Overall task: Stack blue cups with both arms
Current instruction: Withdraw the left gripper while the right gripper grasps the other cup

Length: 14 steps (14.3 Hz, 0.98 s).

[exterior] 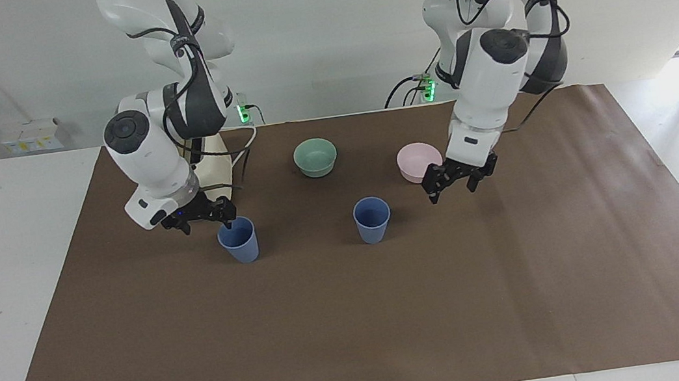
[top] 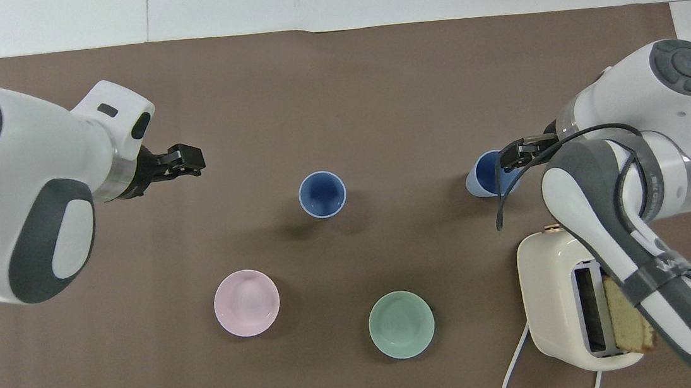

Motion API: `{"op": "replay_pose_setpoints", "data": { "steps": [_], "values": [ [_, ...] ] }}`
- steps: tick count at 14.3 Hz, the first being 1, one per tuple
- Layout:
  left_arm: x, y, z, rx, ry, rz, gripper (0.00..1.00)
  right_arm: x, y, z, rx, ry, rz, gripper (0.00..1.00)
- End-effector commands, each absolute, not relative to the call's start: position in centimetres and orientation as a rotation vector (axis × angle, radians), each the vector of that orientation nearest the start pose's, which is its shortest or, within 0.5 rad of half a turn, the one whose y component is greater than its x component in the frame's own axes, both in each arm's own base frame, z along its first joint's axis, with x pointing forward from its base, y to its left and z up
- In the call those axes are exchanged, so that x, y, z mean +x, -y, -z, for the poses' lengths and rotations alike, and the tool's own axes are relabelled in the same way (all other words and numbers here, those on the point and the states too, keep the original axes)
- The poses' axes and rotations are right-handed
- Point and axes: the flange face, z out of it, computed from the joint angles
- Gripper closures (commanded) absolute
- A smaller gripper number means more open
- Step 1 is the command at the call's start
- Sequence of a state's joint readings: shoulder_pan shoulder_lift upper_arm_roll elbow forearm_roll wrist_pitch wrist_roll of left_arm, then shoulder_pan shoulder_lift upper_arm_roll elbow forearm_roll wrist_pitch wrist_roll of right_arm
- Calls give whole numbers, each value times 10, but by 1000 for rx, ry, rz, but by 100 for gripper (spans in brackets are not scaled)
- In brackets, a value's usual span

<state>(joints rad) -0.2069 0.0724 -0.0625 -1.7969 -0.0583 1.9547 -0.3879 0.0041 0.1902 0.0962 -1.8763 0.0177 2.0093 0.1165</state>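
Observation:
Two blue cups stand upright and apart on the brown mat: one mid-table, the other toward the right arm's end, in front of the toaster. My right gripper is open at that second cup. One finger sits at the cup's mouth and the other is outside its wall on the right arm's side. My left gripper is open and empty. It hangs over bare mat beside the pink bowl, well off the mid-table cup.
A cream toaster with a bread slice stands near the robots at the right arm's end, mostly hidden by the right arm in the facing view. A mint-green bowl and a pink bowl sit nearer the robots than the cups.

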Motion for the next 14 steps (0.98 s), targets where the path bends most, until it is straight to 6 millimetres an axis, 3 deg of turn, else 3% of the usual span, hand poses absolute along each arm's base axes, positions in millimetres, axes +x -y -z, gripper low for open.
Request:
{"op": "replay_pose_setpoints", "data": {
  "steps": [1,5,7,8,11,14],
  "values": [
    [564,114,-515,-3190,99,45,0,604,-60,-384,-3092,-69,-67,0],
    [565,49,-523,-3184,-23,20,0,606,-60,-369,-3092,-45,-90,4],
    [562,24,-539,-3181,-83,48,0,606,-60,-369,-3092,-45,-92,85],
    [558,15,-549,-3178,-124,50,0,606,-60,-368,-3092,-45,-97,100],
    [550,3,-587,-3171,-172,96,0,604,-71,-368,-3093,-23,-102,100],
    [543,7,-637,-3169,-181,98,0,604,-78,-369,-3094,-21,-101,100]
  ]
}}
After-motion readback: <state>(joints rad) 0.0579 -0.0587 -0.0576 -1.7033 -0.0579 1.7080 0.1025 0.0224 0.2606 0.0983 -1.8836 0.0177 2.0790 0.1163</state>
